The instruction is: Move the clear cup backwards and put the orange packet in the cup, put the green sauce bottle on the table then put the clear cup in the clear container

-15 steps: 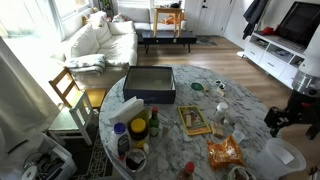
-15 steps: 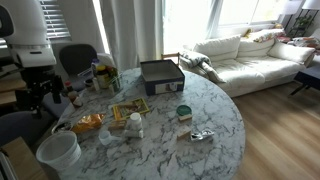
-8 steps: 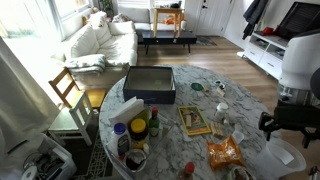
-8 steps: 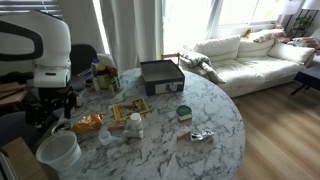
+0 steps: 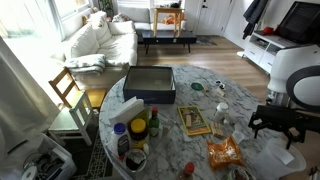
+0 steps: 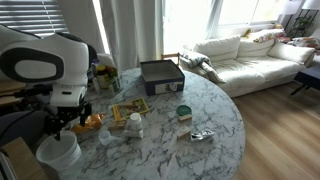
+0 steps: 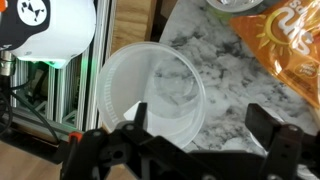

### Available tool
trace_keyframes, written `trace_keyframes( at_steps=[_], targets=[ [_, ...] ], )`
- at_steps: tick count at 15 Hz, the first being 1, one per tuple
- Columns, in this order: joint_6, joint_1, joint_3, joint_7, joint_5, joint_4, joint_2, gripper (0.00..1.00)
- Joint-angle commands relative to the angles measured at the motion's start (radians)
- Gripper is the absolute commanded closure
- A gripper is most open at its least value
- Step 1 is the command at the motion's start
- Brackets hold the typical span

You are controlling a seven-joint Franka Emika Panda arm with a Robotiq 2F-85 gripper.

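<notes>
- Gripper [image 7: 200, 132] hangs just above the clear cup [image 7: 150, 93] with its jaws spread as wide as they go, and it holds nothing; in the wrist view one finger lies over the cup's near rim and the other is out over the marble.
- In both exterior views the cup [image 5: 281, 156] stands upright at the near edge of the table [image 6: 200, 105], directly below the gripper [image 6: 63, 122]. It looks empty.
- I judge that the first step, moving the cup backwards, is only about to begin: no grasp is made yet.
- Orange packet [image 7: 285, 45] lies flat on the table just beside the cup, not inside it. In an exterior view it [image 5: 225, 151] is to the left of the cup, so this step is not done.
- Green sauce bottle [image 5: 154, 125] stands among jars and bottles at the left side of the table, well apart from the gripper. I cannot tell whether it stands on the marble or inside something, so I count this step as open.
- What I take for the clear container [image 5: 120, 112] is the pale see-through shape around that same group; its outline is too blurred for me to be sure. The cup is on the opposite side of the table from it, so the last step is also left.
- In my judgement, all four steps remain to be done.
</notes>
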Motion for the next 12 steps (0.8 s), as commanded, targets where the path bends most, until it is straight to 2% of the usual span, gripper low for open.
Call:
trace_keyframes(
  at_steps=[1, 2, 3, 7, 12],
  targets=[
    [0.070, 0.028, -0.033, 0.032, 0.025, 0.001, 0.073, 0.23],
    [0.084, 0.032, -0.036, 0.035, 0.031, 0.001, 0.086, 0.29],
    [0.100, 0.037, -0.039, 0.038, 0.036, 0.002, 0.098, 0.29],
    [0.139, 0.053, -0.045, 0.044, 0.037, 0.002, 0.123, 0.61],
    [0.078, 0.042, -0.054, 0.033, -0.043, 0.006, 0.073, 0.98]
  ],
)
